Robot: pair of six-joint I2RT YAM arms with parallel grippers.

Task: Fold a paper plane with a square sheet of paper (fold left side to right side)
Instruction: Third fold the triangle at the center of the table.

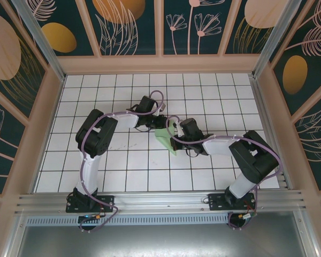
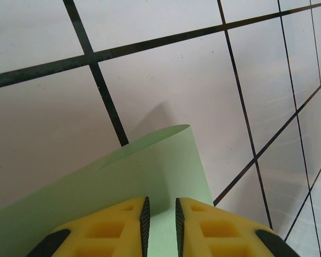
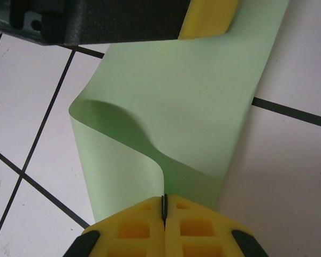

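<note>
The pale mint-green sheet of paper (image 3: pixel 203 107) sits about mid-bench, not flat but a long strip with a soft S-shaped curl. Closest to the right wrist camera, the right end effector (image 3: pixel 164 206) has its yellow pads pressed together on a raised edge of the sheet, which bows up from the pinch and rolls over to the left. Farther along, the strip lies on the white tiled bench (image 1: pixel 123 160). At the strip's far end a yellow finger of the left end effector (image 3: pixel 208 19) overlaps it. From the left wrist, the pads stand a narrow slit apart with green showing in the slit, and the paper curls up beyond them. Whether they grip it is unclear. From above, both black wrists cover much of the sheet. Beyond the far edge stands a dark leaf-patterned wall (image 1: pixel 128 27)
</note>
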